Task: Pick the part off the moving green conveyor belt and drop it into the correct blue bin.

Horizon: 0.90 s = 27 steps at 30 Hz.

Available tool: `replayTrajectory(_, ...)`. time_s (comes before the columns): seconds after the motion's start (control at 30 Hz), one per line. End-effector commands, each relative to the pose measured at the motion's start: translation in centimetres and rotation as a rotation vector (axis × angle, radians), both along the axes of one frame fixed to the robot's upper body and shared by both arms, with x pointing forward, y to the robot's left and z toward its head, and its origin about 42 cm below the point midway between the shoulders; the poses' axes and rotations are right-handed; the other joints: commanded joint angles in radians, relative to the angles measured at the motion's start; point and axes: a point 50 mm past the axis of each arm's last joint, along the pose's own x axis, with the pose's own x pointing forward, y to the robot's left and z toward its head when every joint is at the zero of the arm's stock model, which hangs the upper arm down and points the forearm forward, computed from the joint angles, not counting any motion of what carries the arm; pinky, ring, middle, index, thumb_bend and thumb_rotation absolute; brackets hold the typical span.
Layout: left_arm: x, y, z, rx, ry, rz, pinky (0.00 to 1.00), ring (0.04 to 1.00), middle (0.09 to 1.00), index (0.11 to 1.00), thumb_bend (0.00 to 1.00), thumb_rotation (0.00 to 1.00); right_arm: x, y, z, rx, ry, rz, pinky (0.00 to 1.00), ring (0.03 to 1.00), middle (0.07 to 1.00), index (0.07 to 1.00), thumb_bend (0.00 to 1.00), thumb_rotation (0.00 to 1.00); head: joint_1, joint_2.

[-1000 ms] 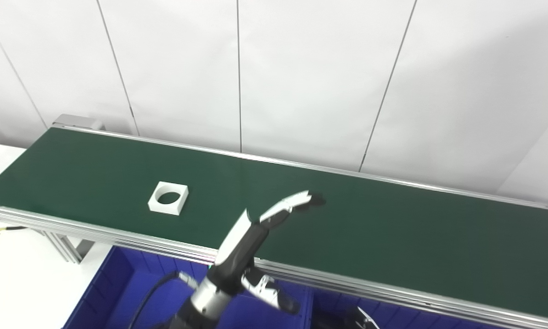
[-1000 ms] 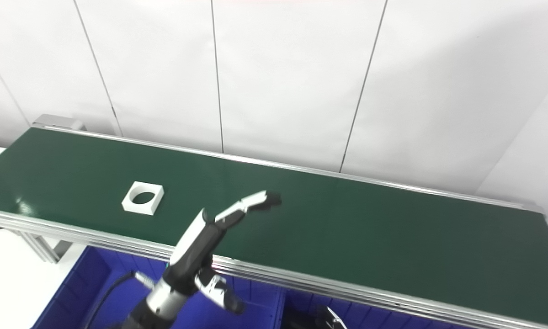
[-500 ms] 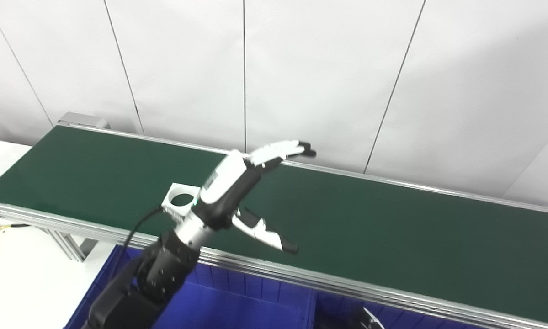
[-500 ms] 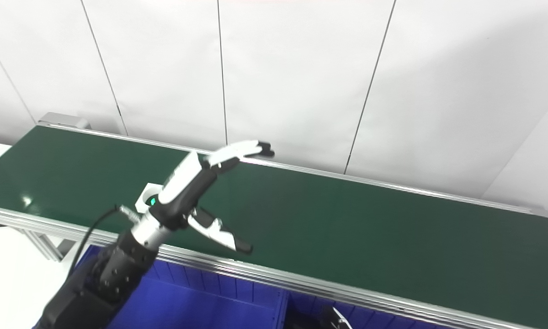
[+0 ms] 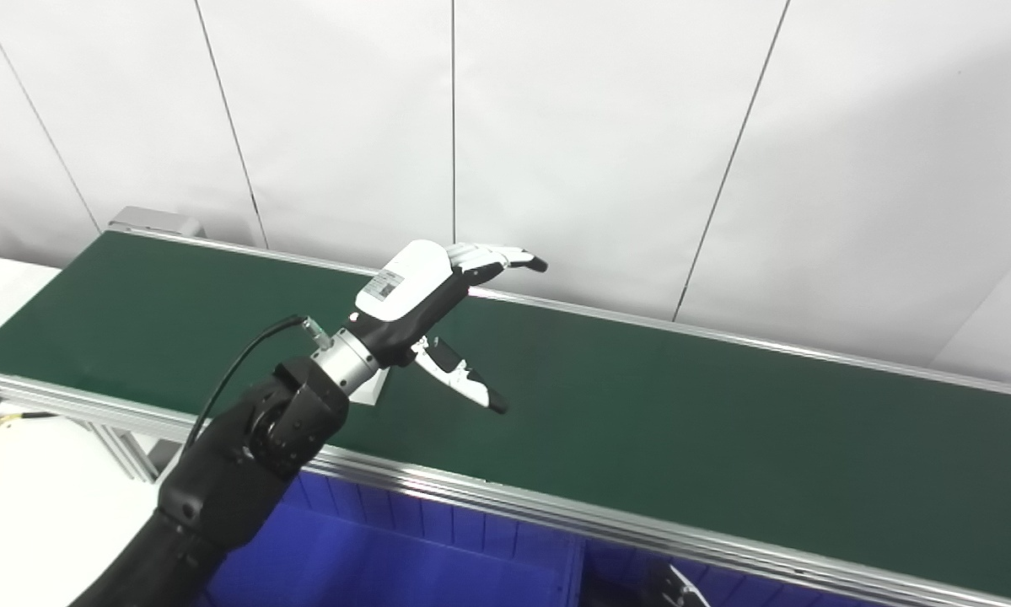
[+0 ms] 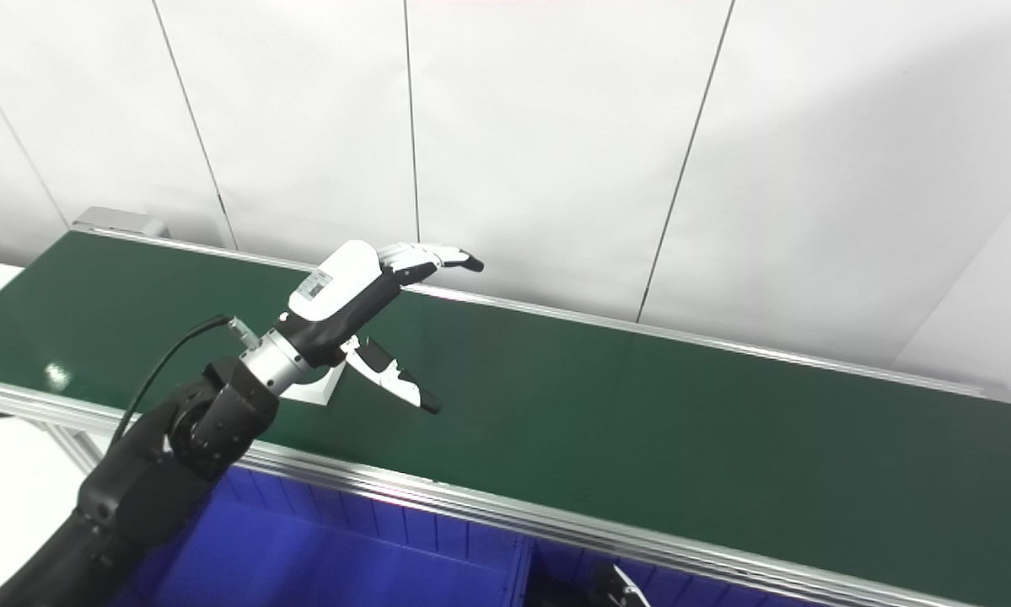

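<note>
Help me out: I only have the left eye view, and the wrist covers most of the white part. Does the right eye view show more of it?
Observer: Slightly. A flat corner of the white part shows lying on the green conveyor belt, just under the wrist of the open left hand.
Operator: My picture cuts the belt off at the right. Can you see where it stops?
Observer: Yes. In the right eye view the belt's right end is in frame, near the picture's right edge, in front of the white wall.
</note>
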Motion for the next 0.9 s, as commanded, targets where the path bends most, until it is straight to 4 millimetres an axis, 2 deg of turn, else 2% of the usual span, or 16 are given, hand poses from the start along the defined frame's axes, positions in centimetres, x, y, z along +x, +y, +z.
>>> replayTrajectory(0.0, 1.4, 0.8, 2.0, 0.044, -0.065, 0.002, 0.78, 0.815, 0.831, 0.816, 1.00, 0.25, 1.0, 0.2, 0.9, 0.021, -0.062, 0.005, 0.81, 0.851, 0.883, 0.885, 0.91, 0.98, -0.002, 0.000)
replayTrajectory(0.17, 3.3, 1.5, 0.1, 0.170, 0.006, 0.056, 0.76, 0.810, 0.839, 0.838, 1.00, 0.14, 1.0, 0.3, 0.9, 0.019, -0.061, 0.005, 0.81, 0.854, 0.886, 0.886, 0.93, 0.98, -0.003, 0.000)
replayTrajectory(0.4, 5.1, 1.6, -2.0, 0.331, 0.092, 0.134, 0.74, 0.799, 0.832, 0.867, 1.00, 0.09, 1.0, 0.5, 0.8, 0.021, -0.058, 0.007, 0.81, 0.851, 0.886, 0.887, 0.92, 0.98, -0.007, -0.002)
replayTrajectory(0.53, 5.7, 1.4, -2.7, 0.393, 0.134, 0.152, 0.72, 0.799, 0.835, 0.880, 1.00, 0.08, 1.0, 0.6, 0.9, 0.019, -0.061, 0.010, 0.81, 0.851, 0.888, 0.889, 0.91, 0.98, -0.008, -0.001)
replayTrajectory(0.67, 6.1, 1.3, -3.2, 0.441, 0.168, 0.154, 0.64, 0.768, 0.823, 0.901, 1.00, 0.08, 0.9, 0.7, 1.0, 0.018, -0.065, 0.012, 0.81, 0.852, 0.891, 0.892, 0.91, 0.99, -0.010, 0.001)
replayTrajectory(0.87, 6.2, 1.1, -3.2, 0.492, 0.185, 0.150, 0.58, 0.724, 0.807, 0.913, 1.00, 0.09, 0.9, 0.9, 1.1, 0.026, -0.068, 0.012, 0.81, 0.854, 0.893, 0.893, 0.91, 0.98, -0.013, 0.004)
